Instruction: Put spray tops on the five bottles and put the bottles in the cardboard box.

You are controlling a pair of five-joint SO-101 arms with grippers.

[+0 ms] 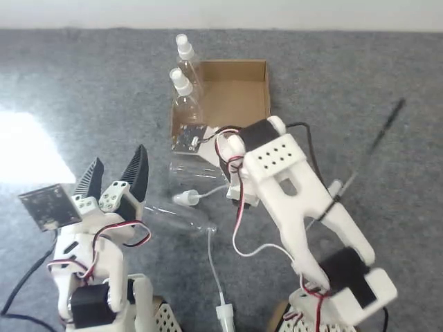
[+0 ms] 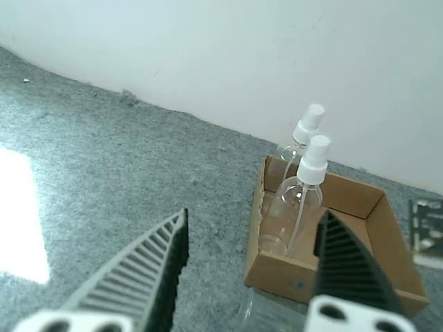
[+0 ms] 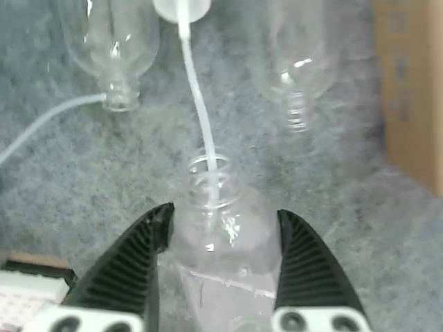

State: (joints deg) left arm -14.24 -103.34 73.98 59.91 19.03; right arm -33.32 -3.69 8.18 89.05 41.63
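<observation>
My right gripper point(image 3: 223, 214) is shut on a clear bottle point(image 3: 213, 238) held between its fingers. The thin tube of a white spray top point(image 3: 181, 7) runs down into this bottle's neck; the same spray top point(image 1: 187, 198) lies on the table just past the right arm point(image 1: 291, 187). Two capped bottles point(image 1: 184, 76) stand in the left side of the cardboard box point(image 1: 242, 93). Another clear bottle point(image 1: 176, 214) lies on its side with a tube in its neck. My left gripper point(image 1: 119, 158) hangs open above the table, left of that bottle, with nothing in it.
A second spray top point(image 1: 225, 315) lies near the front edge, its long tube leading to the lying bottle. Another uncapped bottle point(image 3: 294, 62) lies beside the box wall point(image 3: 415, 90). A thin black rod point(image 1: 384, 131) lies at the right. Grey carpet surrounds everything.
</observation>
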